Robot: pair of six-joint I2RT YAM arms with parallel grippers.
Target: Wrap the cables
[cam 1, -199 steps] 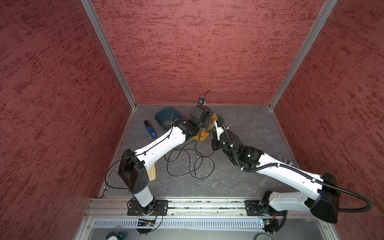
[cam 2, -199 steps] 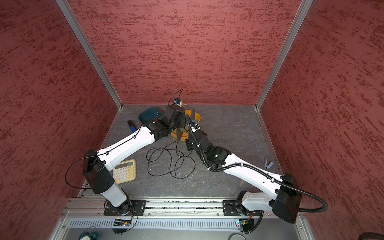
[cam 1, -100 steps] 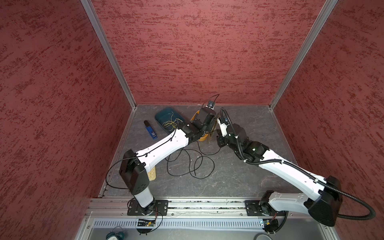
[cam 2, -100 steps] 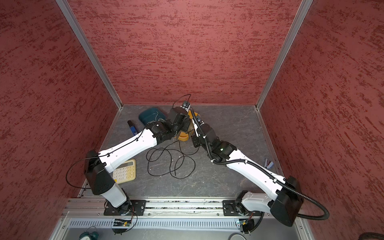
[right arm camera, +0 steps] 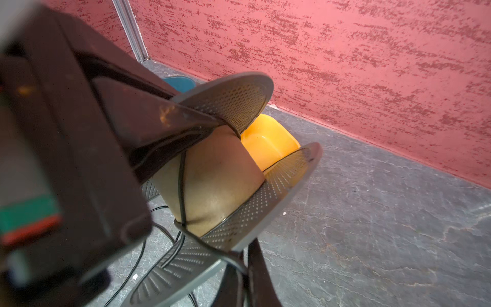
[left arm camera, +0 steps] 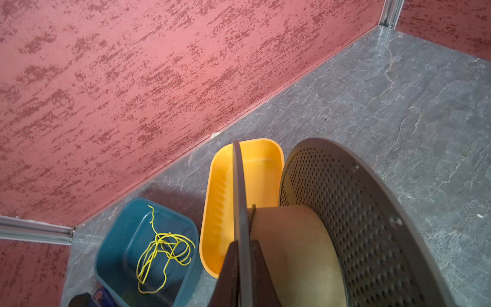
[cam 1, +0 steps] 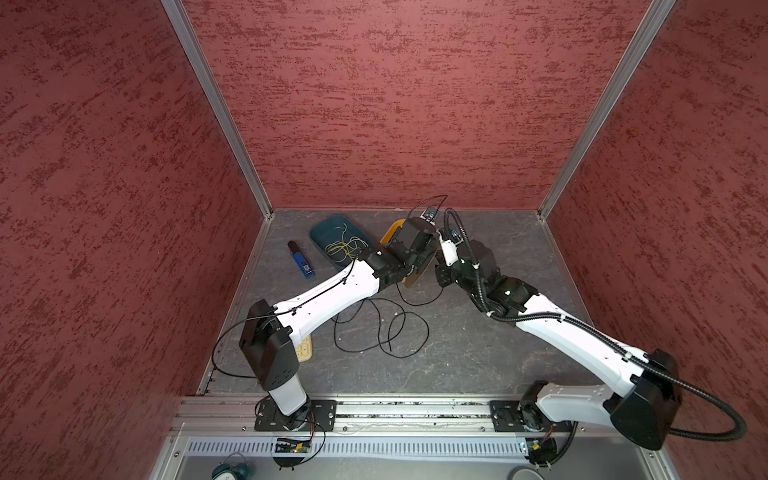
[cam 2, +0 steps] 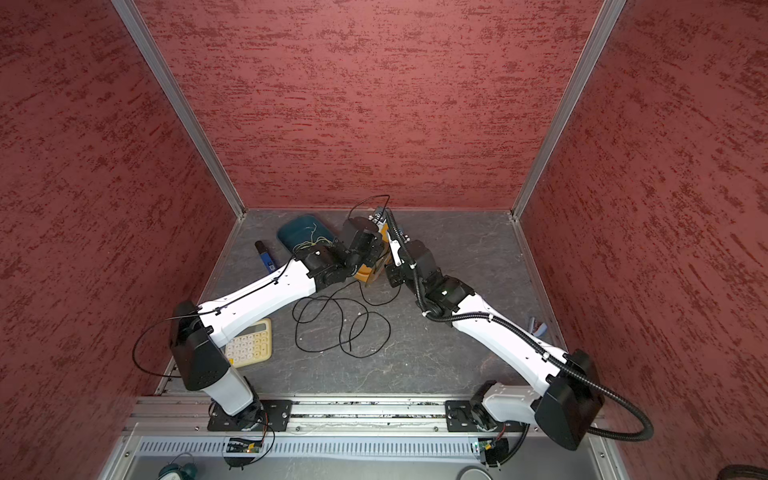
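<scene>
The cables are one thin black cord; most of it lies in loose loops point(cam 1: 390, 328) point(cam 2: 345, 328) on the grey floor between the arms. One strand point(right arm camera: 182, 186) crosses the tan core point(right arm camera: 220, 180) of a spool with perforated grey flanges. My left gripper point(left arm camera: 243, 243) is shut on the rim of one flange point(left arm camera: 239, 186) and holds the spool above the orange tray point(left arm camera: 255, 170). My right gripper point(right arm camera: 245, 268) sits just under the other flange, shut on the cord. In both top views the two grippers point(cam 1: 415, 249) point(cam 1: 440, 274) meet at the back middle.
A teal tray point(cam 1: 320, 237) point(left arm camera: 119, 239) holding a yellow-green wire point(left arm camera: 162, 247) stands left of the orange tray. A blue device point(cam 1: 301, 259) lies further left. A cream calculator point(cam 2: 249, 343) sits by the left arm's base. Red walls close in on three sides.
The left gripper has carried the spool slightly to the right. The right arm has swung back and to the right beside the spool, keeping hold of the cord.
</scene>
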